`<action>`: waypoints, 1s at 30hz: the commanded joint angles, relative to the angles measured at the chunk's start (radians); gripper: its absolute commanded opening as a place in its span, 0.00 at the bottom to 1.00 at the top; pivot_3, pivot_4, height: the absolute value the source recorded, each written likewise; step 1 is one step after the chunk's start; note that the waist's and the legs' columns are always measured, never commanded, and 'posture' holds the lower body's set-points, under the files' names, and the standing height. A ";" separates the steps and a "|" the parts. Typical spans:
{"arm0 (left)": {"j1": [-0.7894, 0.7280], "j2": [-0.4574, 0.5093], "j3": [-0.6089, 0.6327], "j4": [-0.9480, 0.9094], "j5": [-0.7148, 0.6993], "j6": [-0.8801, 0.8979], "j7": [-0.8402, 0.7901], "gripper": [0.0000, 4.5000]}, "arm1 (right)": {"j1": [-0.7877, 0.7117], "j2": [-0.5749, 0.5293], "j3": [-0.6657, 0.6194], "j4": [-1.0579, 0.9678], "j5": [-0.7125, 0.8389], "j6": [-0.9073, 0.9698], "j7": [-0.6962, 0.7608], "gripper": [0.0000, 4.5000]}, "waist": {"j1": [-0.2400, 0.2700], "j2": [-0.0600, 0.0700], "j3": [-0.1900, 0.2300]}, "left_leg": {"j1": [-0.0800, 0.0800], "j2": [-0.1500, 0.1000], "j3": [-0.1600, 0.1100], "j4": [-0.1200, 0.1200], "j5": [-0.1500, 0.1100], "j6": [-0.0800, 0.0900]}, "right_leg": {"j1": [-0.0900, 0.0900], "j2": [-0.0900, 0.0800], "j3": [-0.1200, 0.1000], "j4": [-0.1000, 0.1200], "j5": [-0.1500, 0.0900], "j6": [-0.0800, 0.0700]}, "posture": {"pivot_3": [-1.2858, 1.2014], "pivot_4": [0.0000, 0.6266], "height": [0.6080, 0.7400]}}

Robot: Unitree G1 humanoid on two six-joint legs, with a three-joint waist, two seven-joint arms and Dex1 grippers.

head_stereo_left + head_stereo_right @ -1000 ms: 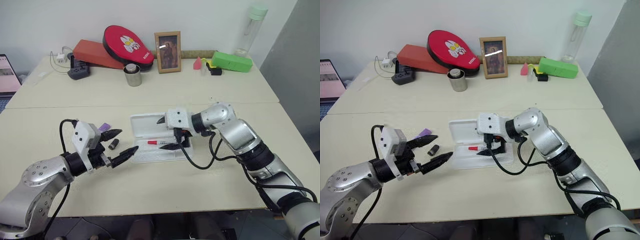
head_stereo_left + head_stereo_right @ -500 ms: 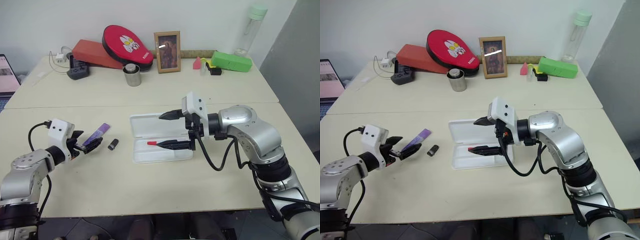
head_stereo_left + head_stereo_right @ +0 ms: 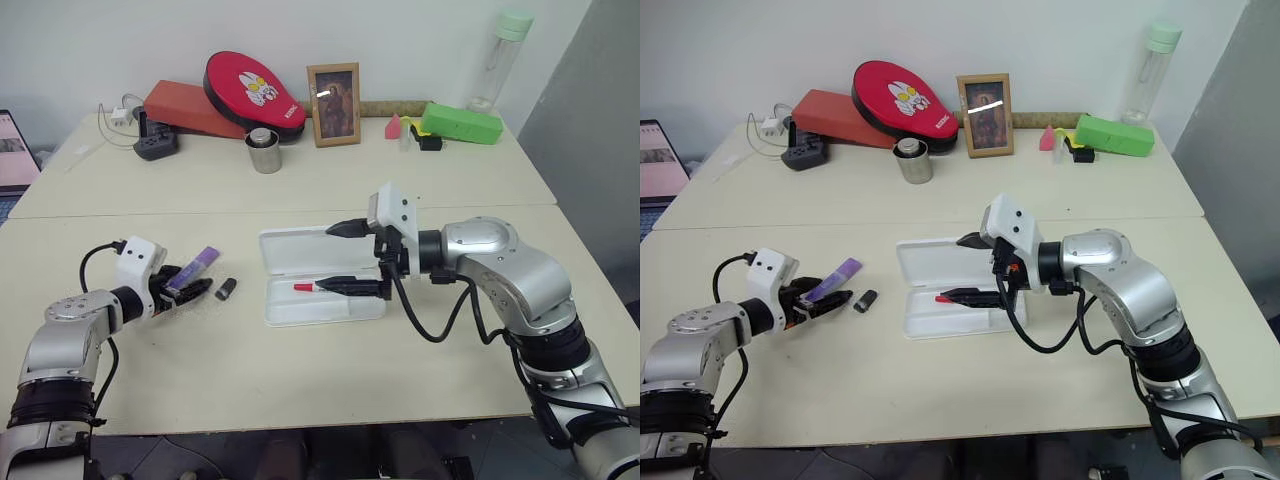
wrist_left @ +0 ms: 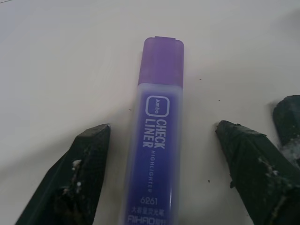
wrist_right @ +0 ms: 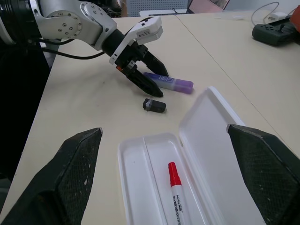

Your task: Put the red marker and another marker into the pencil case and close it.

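Note:
The pencil case [image 3: 300, 248] lies open in the middle of the table, its lid laid flat on the far side. The red marker [image 3: 308, 287] rests in its tray. Another marker, the purple one [image 3: 201, 263], lies on the table to the left of the case. My left gripper [image 3: 188, 287] is low at that marker; its fingers [image 4: 82, 173] stand open on either side of the purple barrel [image 4: 157, 140] with a gap each side. My right gripper [image 3: 345, 257] hovers open over the case, one finger [image 3: 345, 286] just above the red marker [image 5: 174, 180].
A small black cap [image 3: 226, 289] lies between the purple marker and the case. Along the back stand a metal cup [image 3: 265, 150], a picture frame [image 3: 335, 104], a red pouch [image 3: 255, 92], a green box [image 3: 462, 123] and a bottle [image 3: 505, 55].
My left gripper swung left and down from mid-table to the purple marker and now straddles it. My right gripper rolled and drew back a little from over the case.

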 commanded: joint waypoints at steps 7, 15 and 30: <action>0.018 0.000 -0.025 0.032 0.045 -0.015 -0.001 0.41 | -0.006 -0.022 -0.024 -0.033 0.033 -0.005 -0.015 1.00 | 0.000 0.000 0.000 | 0.000 0.000 0.000 0.000 0.000 0.000 | 0.000 0.000 0.000 0.000 0.000 0.000 | 0.52 0.24 1.00; 0.027 0.019 0.020 0.035 0.055 -0.050 0.043 0.27 | 0.001 -0.048 -0.052 -0.027 0.057 -0.007 -0.004 1.00 | 0.000 0.000 0.000 | 0.000 0.000 0.000 0.000 0.000 0.000 | 0.000 0.000 0.000 0.000 0.000 0.000 | 0.52 0.24 1.00; 0.255 0.238 0.030 -0.803 -0.194 0.140 -0.239 0.27 | 0.206 -0.322 -0.259 -0.119 0.229 -0.003 0.106 1.00 | 0.002 0.001 0.001 | -0.001 0.000 0.002 0.000 0.000 0.000 | 0.000 -0.002 0.004 -0.002 0.000 0.000 | 0.52 0.24 1.00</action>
